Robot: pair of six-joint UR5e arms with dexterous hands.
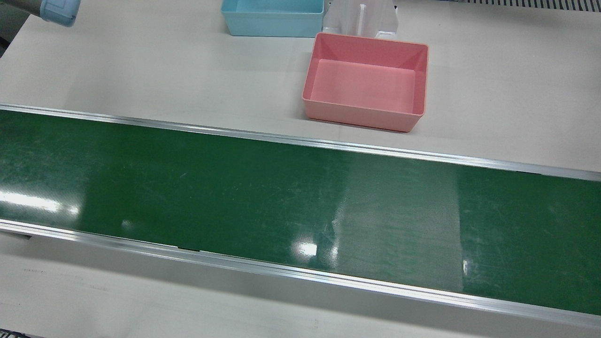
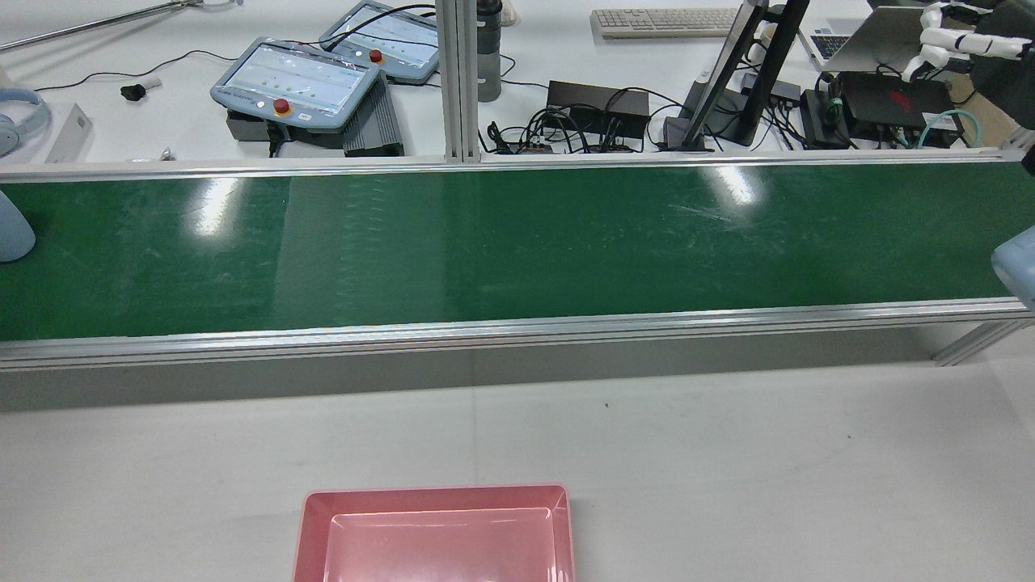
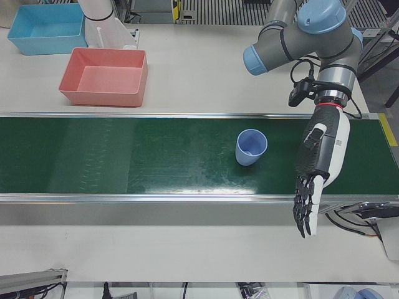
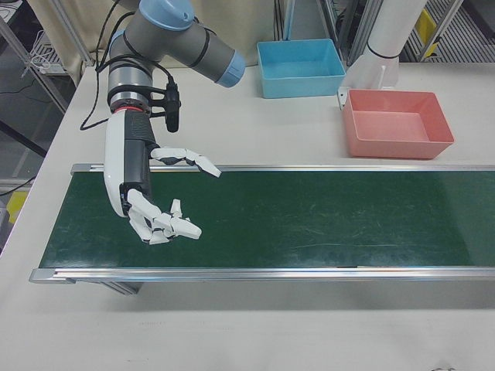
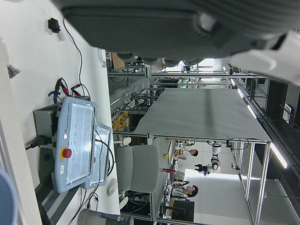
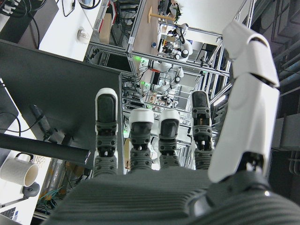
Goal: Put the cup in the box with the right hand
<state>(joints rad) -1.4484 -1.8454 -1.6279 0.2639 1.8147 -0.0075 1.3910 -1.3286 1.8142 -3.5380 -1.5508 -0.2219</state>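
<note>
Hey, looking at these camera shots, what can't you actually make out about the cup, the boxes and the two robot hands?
- Blue cup: clear only in the left-front view; the right-front view doesn't reach it.
- Right robot hand: rear view's right edge cuts it to fingertips.
- Left robot hand: its own camera shows only a dark blurred underside.
- Pink box: rear view's bottom edge crops it.
- Blue box: front view's top edge crops it.

One blue cup (image 3: 251, 147) stands on one green conveyor belt (image 3: 156, 156). There are two open boxes on the table: one pink box (image 3: 105, 76) and one light blue box (image 3: 47, 28). Two robot arms show, each with one hand: the left hand (image 3: 317, 167) and the right hand (image 4: 155, 197). Behind the belt lie two teach pendants (image 2: 297, 82), one keyboard (image 2: 663, 22) and one laptop (image 2: 869, 39).
</note>
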